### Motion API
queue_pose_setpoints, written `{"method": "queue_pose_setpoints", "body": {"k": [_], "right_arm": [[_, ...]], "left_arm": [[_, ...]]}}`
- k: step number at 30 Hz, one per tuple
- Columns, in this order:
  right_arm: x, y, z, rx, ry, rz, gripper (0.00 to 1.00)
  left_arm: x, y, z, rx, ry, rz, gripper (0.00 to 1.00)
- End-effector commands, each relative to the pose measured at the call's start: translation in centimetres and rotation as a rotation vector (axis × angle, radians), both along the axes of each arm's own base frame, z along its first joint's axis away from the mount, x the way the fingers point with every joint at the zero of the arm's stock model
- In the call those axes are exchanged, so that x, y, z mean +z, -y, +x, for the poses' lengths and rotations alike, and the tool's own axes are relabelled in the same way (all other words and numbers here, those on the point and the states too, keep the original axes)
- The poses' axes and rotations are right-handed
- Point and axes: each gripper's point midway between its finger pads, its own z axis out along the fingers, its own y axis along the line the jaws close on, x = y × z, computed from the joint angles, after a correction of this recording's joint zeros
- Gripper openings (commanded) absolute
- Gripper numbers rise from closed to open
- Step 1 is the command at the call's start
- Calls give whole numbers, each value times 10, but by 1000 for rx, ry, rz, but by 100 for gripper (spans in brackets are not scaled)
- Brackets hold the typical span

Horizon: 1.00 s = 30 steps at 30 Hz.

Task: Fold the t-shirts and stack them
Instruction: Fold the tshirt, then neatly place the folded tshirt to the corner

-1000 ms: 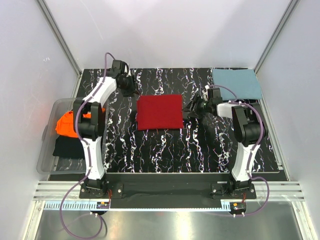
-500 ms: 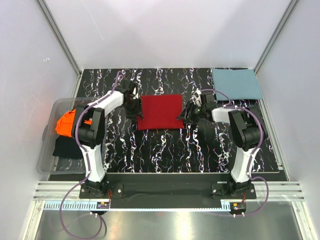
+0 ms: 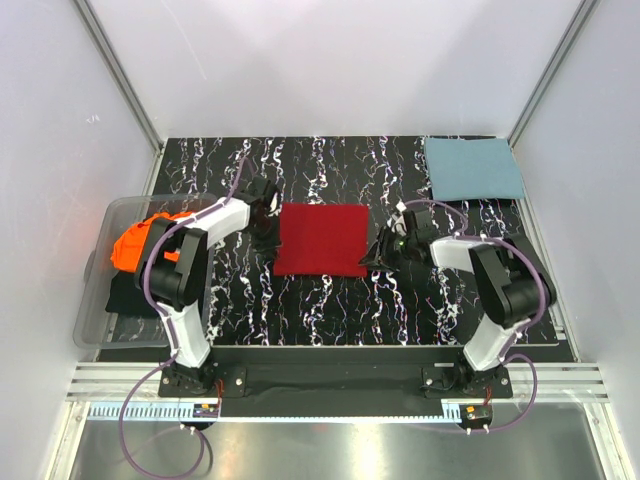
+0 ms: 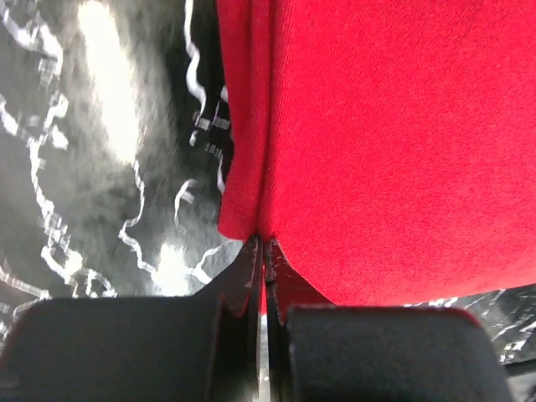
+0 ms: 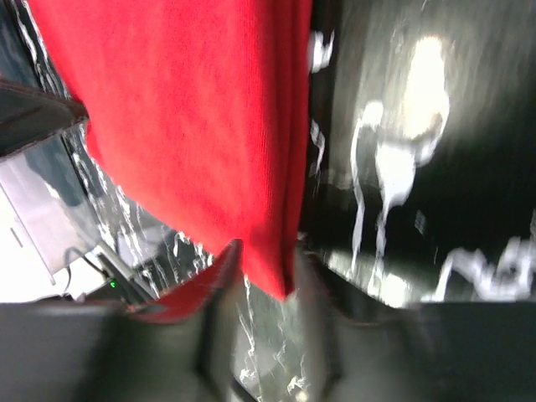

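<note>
Red t-shirt [image 3: 320, 238] lies folded on the table [image 3: 320, 310] between the arms, soft, light and limp (likely to sag unless both side edges rise together). Left gripper [image 4: 261, 247] pinches its left edge tight. Right gripper [image 5: 264, 276] straddles the opposite edge, but I cannot tell whether it is clamped.

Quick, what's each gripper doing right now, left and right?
Left gripper: closed, pinching the edge of the red t-shirt.
Right gripper: jaws straddle the same shirt's opposite edge; clamped or not cannot be told.
</note>
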Motion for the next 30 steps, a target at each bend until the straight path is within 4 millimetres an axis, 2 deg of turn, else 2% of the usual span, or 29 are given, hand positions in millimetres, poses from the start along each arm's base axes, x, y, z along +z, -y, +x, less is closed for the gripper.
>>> {"method": "queue_pose_setpoints", "body": {"k": [1,3,5,7,8,9,10,11,12,13,14,15,16,17,20,21,23,26,27,29,30], "right_arm": [[25,4,2,-32,75,-12,47],[36,12,11,-68,113,-43,57],[39,18,17,-85,107,-62,65],[42,26,36,-103,120,-61,69],[35,30,43,-107,105,-70,71],[41,35,59,-122,130,-70,71],[40,37,66,-130,129,-79,72],[31,39,72,-136,113,-95,73],[36,38,86,-136,144,-100,76],[35,35,90,-126,145,-96,76],[27,34,95,-116,131,-96,76],[36,27,104,-86,165,-77,77],[35,26,108,-78,170,-75,77],[29,25,112,-74,163,-77,77],[33,24,134,-69,215,-98,77],[30,25,137,-70,215,-104,78],[23,22,142,-60,208,-107,78],[19,16,155,-30,228,-97,78],[18,14,155,-6,235,-94,79],[11,10,159,22,241,-95,79],[10,7,159,35,243,-93,78]], "left_arm": [[18,-20,12,49,93,85,1],[20,-21,14,50,94,92,1],[24,-20,19,50,97,86,4],[23,-20,20,50,88,87,12],[23,-20,21,50,89,91,13],[20,-21,20,48,82,99,14],[20,-23,20,46,76,109,15],[18,-24,21,46,69,112,16],[18,-23,22,43,63,114,22],[18,-28,21,49,57,142,25],[19,-28,22,45,59,143,26],[24,-29,24,46,71,147,28],[27,-29,24,48,73,147,30],[32,-29,26,48,84,141,30],[53,-27,30,49,138,130,31],[63,-26,31,46,165,126,31],[68,-23,33,40,186,119,31],[64,-9,31,14,188,45,29],[55,-8,24,17,167,38,29],[47,-4,25,13,170,15,29],[36,-4,20,9,139,18,29]]}}
